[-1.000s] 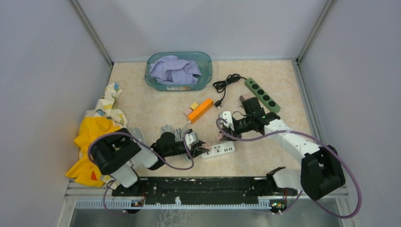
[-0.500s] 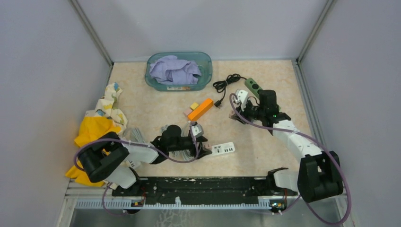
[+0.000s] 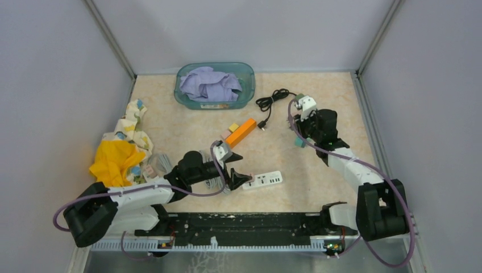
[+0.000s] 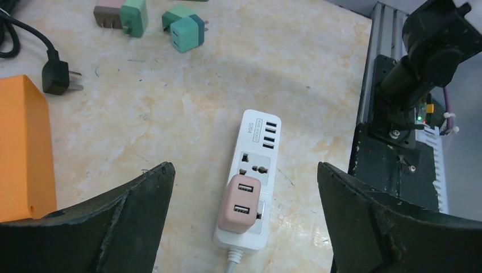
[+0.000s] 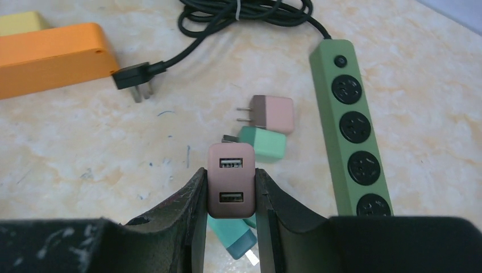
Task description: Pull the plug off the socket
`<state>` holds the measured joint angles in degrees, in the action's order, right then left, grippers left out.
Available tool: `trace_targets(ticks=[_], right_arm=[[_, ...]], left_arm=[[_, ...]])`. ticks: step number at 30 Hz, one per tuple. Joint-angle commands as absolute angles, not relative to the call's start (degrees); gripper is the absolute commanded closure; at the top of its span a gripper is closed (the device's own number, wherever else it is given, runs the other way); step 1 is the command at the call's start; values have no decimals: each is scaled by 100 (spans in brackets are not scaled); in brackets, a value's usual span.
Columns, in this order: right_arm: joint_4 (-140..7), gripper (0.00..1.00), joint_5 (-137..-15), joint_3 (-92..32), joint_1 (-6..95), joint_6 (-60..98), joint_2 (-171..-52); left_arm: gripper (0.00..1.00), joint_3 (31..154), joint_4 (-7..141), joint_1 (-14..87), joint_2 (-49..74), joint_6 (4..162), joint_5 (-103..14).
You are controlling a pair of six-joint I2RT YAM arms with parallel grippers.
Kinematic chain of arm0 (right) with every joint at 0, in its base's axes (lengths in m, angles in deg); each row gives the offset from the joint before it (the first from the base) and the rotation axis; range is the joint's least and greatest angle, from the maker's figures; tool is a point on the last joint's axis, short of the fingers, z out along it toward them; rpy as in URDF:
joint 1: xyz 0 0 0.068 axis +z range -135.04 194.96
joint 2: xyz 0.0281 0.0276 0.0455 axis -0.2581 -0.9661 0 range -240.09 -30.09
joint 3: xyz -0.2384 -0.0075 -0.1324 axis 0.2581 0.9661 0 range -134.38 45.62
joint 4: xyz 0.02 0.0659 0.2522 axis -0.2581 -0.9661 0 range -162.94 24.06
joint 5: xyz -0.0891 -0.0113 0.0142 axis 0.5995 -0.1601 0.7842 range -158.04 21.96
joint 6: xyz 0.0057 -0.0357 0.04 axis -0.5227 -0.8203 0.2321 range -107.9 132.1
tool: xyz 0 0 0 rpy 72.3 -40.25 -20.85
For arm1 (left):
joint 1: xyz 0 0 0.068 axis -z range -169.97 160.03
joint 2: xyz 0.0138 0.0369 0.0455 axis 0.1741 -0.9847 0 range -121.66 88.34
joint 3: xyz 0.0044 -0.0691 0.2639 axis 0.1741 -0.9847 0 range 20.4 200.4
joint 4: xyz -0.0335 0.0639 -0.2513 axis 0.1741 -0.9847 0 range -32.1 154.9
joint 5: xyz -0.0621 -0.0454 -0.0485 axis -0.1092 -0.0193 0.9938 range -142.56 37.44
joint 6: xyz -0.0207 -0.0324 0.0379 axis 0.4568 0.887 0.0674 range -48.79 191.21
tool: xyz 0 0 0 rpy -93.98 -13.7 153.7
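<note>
A white power strip (image 4: 254, 165) lies on the table with a pink two-port USB plug (image 4: 240, 203) seated in its near socket. My left gripper (image 4: 242, 170) hovers over that plug, open wide, touching nothing. From above, the left gripper (image 3: 235, 169) sits just left of the strip (image 3: 264, 180). My right gripper (image 5: 230, 183) is shut on a second, darker pink USB plug (image 5: 231, 164), held above loose plugs at the far right of the table. In the top view the right gripper (image 3: 298, 124) is near a teal plug (image 3: 299, 142).
A green power strip (image 5: 352, 131), a loose pink plug (image 5: 274, 112) and teal plugs (image 5: 262, 143) lie under the right gripper. A black cable (image 3: 273, 99), orange block (image 3: 240, 132), teal basket (image 3: 248, 74) with cloth, and yellow cloth (image 3: 113, 159) are around.
The left gripper let go of the pink plug in the white strip, opened wide and drew back. The right arm carried the darker pink plug from the strip to the far right, over the loose plugs.
</note>
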<state>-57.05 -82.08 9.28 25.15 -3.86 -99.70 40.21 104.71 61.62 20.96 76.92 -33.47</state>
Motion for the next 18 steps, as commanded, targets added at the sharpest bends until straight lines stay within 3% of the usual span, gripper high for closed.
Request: trace_targets(ticks=[1,10,15,18], right_arm=[[-5106,83,-7233,795,2462,89,-10176],[-5227,75,-7028,642,2454,220,-10520],[-5252,64,-7136,627,2433,287,-10660],[-5312,62,-7173,586,2411,305,-10752]], left_arm=[[0,3799,10333,6137,2623,7984,-3590],[0,3649,10309,6123,3015,8244,-3746],[0,3648,10287,6116,2973,8261,-3743],[0,3640,10278,6115,2949,8272,-3750]])
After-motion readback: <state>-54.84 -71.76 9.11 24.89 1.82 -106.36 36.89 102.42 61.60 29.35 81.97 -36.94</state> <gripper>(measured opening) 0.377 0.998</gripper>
